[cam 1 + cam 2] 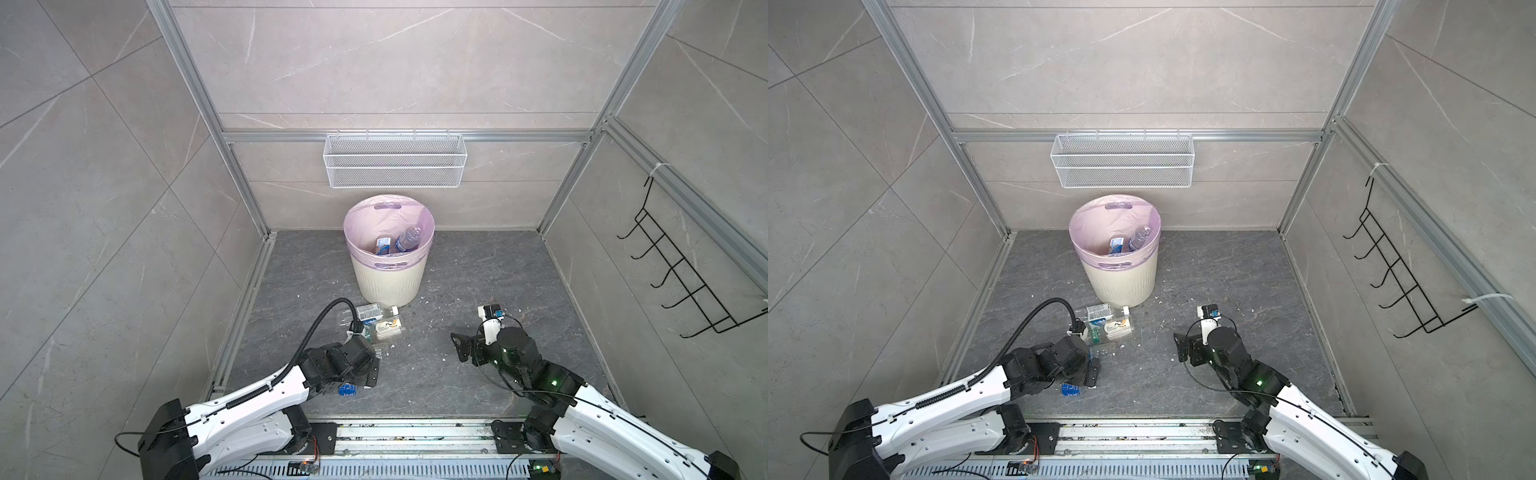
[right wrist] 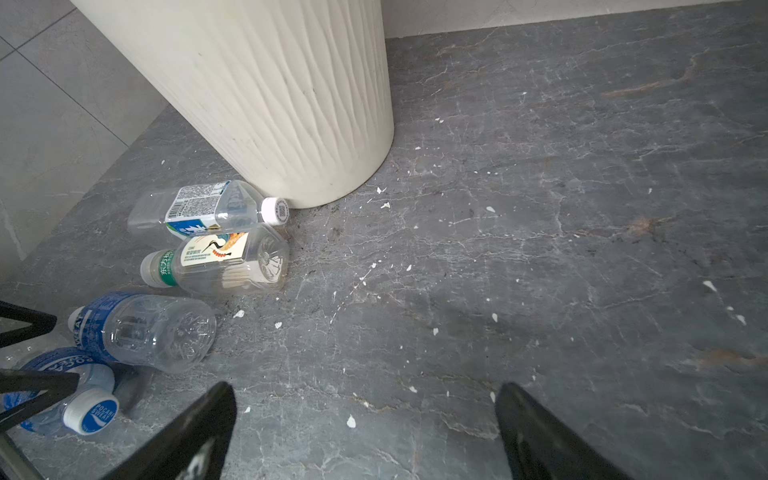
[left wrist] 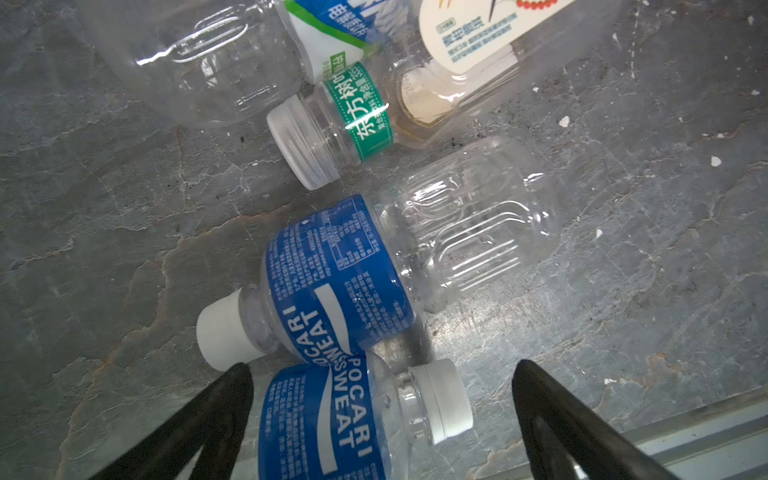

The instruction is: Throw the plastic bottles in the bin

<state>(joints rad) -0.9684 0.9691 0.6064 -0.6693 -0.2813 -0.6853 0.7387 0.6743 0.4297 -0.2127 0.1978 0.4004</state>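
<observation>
Two hands are open and hold nothing. The right hand hangs over bare floor at the near right, well apart from any bottle. So I judge that this step belongs to the left hand, which is low at the near left with its fingers on both sides of a Pocari Sweat bottle. This bottle lies flat and seems to lie nearly along the line between the fingers, its white cap toward one of them. To grip well, I would turn the wrist so the fingers cross the labelled body, not the cap, then go down and close gently, because thin empty plastic can buckle or slip out. The second blue-labelled bottle lies just beside it, a little farther, its cap near one fingertip; that finger should not catch both. Farther, the cream-labelled bottle and the white-and-blue-labelled bottle lie side by side, the last with its cap close to the foot of the bin. The bin stands at the far middle with two bottles already inside; the lift must clear its rim before release.
</observation>
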